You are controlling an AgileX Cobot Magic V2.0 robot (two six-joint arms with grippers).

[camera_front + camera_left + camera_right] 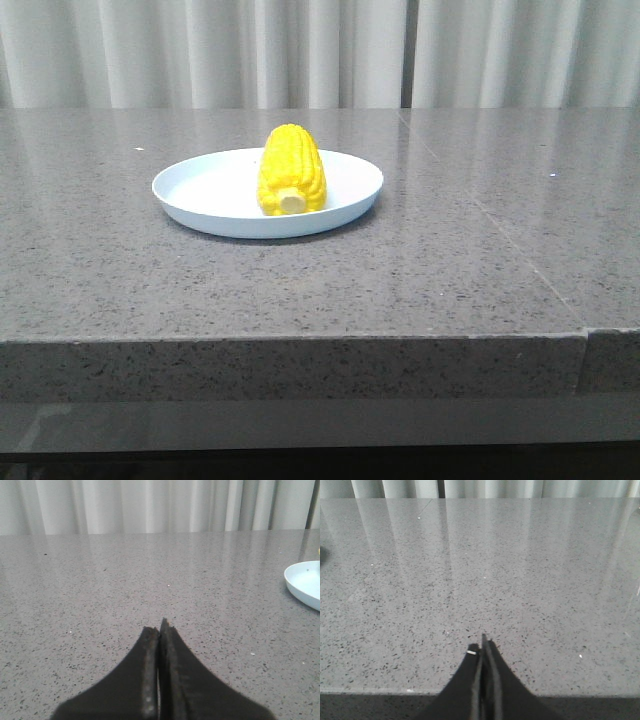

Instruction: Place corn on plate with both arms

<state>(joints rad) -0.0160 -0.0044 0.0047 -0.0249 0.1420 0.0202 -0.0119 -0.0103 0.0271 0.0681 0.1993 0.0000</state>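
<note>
The yellow corn [291,170] lies on the pale blue-white plate [200,190] in the middle of the grey stone table, its pale stub end toward the camera. Neither arm shows in the front view. In the left wrist view my left gripper [160,627] is shut and empty over bare table, and the plate's rim [302,587] shows far off at the side. In the right wrist view my right gripper [482,644] is shut and empty near the table's front edge; no plate or corn shows there.
The grey speckled table [480,260] has a seam running down its right part and a front edge [300,340]. White curtains [300,50] hang behind the table.
</note>
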